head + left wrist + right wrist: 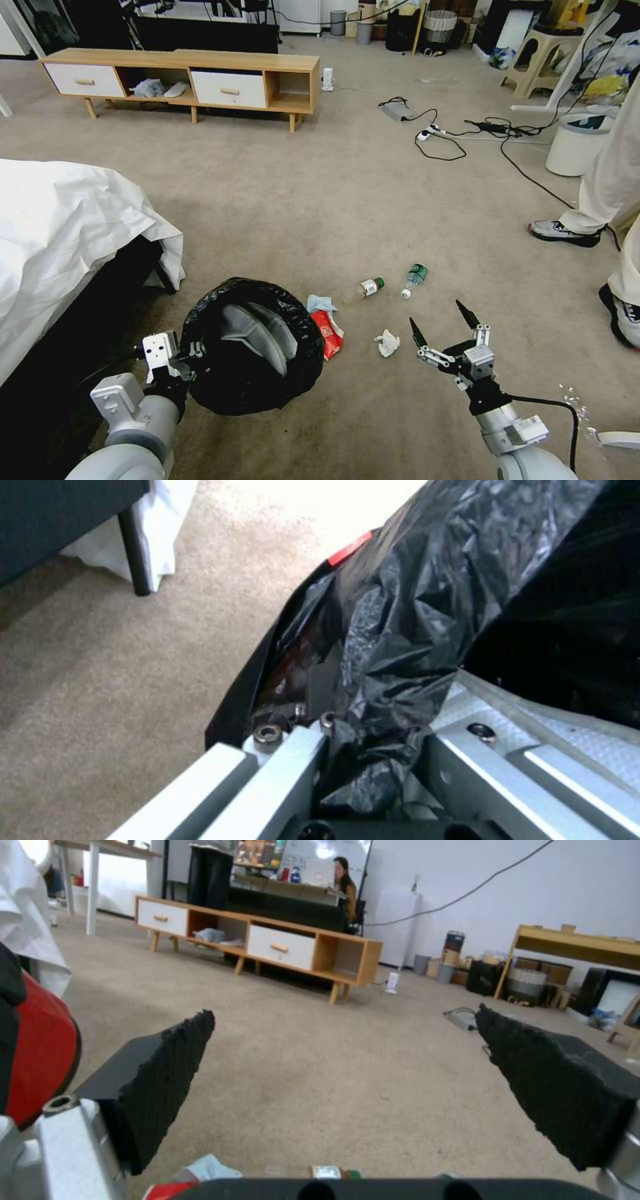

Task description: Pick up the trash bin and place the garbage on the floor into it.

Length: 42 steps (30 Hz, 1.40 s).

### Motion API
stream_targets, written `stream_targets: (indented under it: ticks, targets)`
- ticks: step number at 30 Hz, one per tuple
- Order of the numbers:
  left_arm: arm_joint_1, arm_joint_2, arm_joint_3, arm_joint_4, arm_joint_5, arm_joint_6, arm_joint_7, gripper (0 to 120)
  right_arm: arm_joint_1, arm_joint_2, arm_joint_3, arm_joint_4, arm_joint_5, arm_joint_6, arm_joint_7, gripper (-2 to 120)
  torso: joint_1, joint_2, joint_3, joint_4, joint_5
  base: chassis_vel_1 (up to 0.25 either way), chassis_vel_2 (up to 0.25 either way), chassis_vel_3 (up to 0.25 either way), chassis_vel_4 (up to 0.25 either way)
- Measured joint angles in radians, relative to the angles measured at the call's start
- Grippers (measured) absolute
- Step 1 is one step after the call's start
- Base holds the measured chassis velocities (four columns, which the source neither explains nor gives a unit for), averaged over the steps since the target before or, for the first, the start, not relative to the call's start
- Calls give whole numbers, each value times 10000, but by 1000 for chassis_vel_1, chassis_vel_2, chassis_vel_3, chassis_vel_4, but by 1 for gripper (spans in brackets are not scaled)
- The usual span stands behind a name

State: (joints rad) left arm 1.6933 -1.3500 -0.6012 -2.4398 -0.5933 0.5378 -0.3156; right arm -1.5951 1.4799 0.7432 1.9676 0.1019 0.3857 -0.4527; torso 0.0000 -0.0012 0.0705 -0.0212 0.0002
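The left gripper (193, 352) has its jaws shut tight on the rim of the trash bin (253, 343), which tips beside the red wrapper (329, 332), white tissue (387, 343) and two bottles (365, 289) on the carpet floor (320, 200), while the right gripper (445, 321) hangs wide open with nothing in it.

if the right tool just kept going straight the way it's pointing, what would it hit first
Probably nothing soon. The open right tool points low over the beige carpet floor. Its wrist view shows bare carpet between the black ridged fingers, with the wooden low cabinet far beyond. Depth is uncertain.
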Motion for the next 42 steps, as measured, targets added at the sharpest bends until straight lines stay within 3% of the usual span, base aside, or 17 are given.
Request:
stream_targets:
  ticks: [16, 42]
  targets:
    - [35, 13, -31, -60, 19, 117, -18, 0, 185, -211, -342, -178, -39, -139, 17, 100, 0, 8, 0, 2, -1, 19, 21, 17, 17]
    - [140, -125, -335, -12, 333, 41, -80, 0, 1425, -1308, -1608, -1094, 610, -680, 694, 100, 0, 14, 0, 2, -3, 14, 15, 19, 14]
